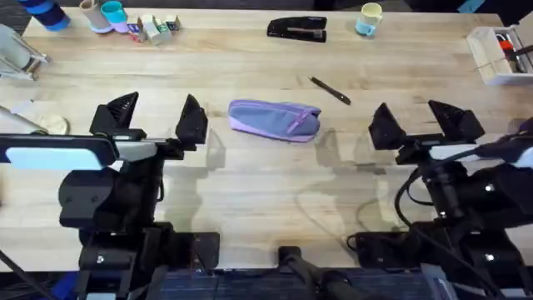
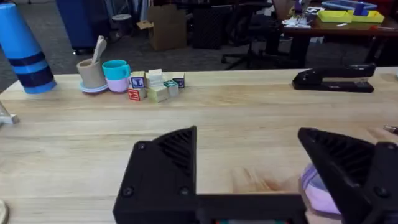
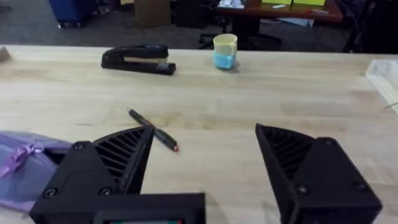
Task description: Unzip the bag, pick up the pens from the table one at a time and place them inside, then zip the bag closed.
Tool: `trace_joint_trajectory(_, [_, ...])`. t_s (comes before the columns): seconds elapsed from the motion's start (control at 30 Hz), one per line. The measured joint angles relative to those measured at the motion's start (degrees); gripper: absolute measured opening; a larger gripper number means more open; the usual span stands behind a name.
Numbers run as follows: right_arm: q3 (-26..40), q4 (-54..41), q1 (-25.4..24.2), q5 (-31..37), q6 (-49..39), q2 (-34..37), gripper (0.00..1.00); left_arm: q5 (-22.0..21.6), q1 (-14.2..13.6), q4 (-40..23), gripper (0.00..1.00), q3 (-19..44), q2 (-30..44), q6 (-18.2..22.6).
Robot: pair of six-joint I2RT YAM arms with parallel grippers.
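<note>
While the zipper is shut: unzipping is the step in hand.
Bag point(image 1: 275, 120): mid-tabletop point(image 1: 250, 192), between both arms, pull tab toward the right end.
Pen point(image 1: 331, 90): just beyond the bag, lying apart.
Left gripper point(image 1: 158, 122): spread, empty, beside the bag.
Right gripper point(image 1: 426, 123): spread, empty.
Advice: pin the fabric with one gripper, draw the tab (small target) lengthwise.
</note>
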Motion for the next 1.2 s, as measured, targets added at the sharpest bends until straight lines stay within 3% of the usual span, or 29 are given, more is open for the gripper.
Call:
trace_joint_trajectory(0.17, [0.53, 0.32, 0.0, -0.45, 0.0, 0.02, 0.996, 0.89, 0.0, -1.74, 0.993, 1.11, 0.0, 0.17])
trace_joint_trajectory(0.37, [15.56, -11.66, 0.0, -0.99, -0.02, 6.74, 0.996, 1.07, 0.0, -10.84, 0.993, 14.48, 4.47, 1.49])
trace_joint_trajectory(0.6, [31.76, -17.44, 0.0, -1.55, 0.0, 20.15, 0.995, 1.88, 0.0, -19.6, 0.993, 30.93, 19.3, 4.02])
trace_joint_trajectory(0.9, [47.16, -22.74, 0.0, -5.0, 0.0, 39.63, 0.996, 7.0, 0.0, -30.49, 0.993, 51.84, 42.5, 7.39])
trace_joint_trajectory(1.2, [49.33, -23.22, 0.0, -8.38, 0.0, 46.51, 0.996, 12.48, 0.0, -32.76, 0.993, 56.04, 54.07, 11.3])
